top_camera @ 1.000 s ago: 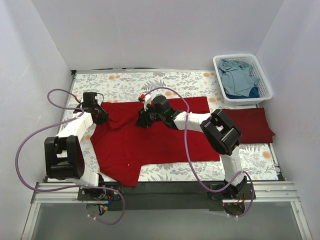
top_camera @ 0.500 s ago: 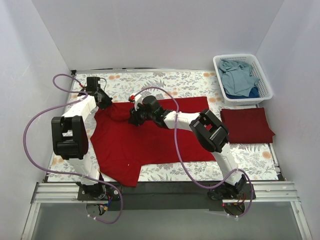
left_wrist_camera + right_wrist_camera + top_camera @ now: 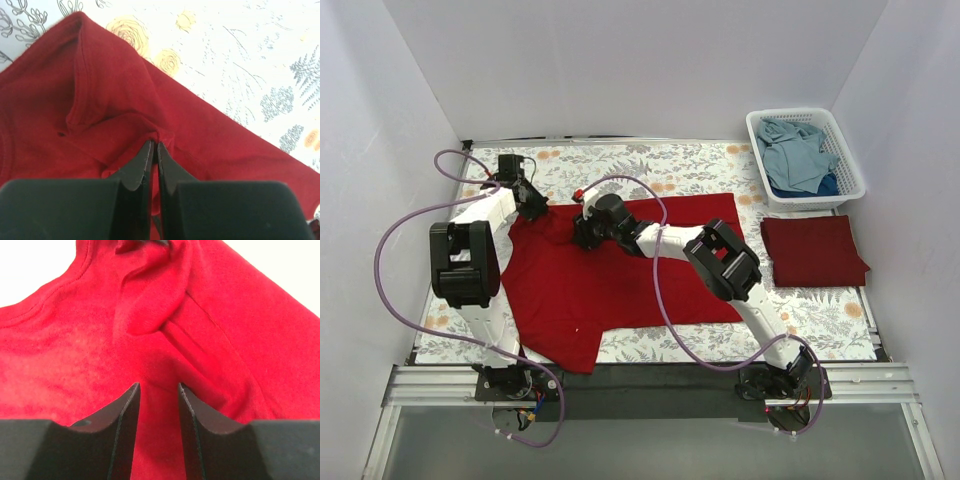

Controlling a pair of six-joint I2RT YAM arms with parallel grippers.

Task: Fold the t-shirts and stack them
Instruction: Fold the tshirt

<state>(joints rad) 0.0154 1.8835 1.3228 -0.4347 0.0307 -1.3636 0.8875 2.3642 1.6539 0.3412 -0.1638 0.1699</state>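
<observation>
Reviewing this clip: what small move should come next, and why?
Probably shut the right gripper on the bright red t-shirt. The left gripper already pinches a fold near its far left corner, while the right one's fingers stand apart over the cloth.

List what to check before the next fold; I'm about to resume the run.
1. Left gripper shut on red shirt: ok.
2. Right gripper holding cloth: cannot tell; jaws slightly apart.
3. Shirt flat: not ok, puckered at both grippers.
4. Folded maroon shirt clear of red one: ok.
5. Basket off the work area: ok.
</observation>
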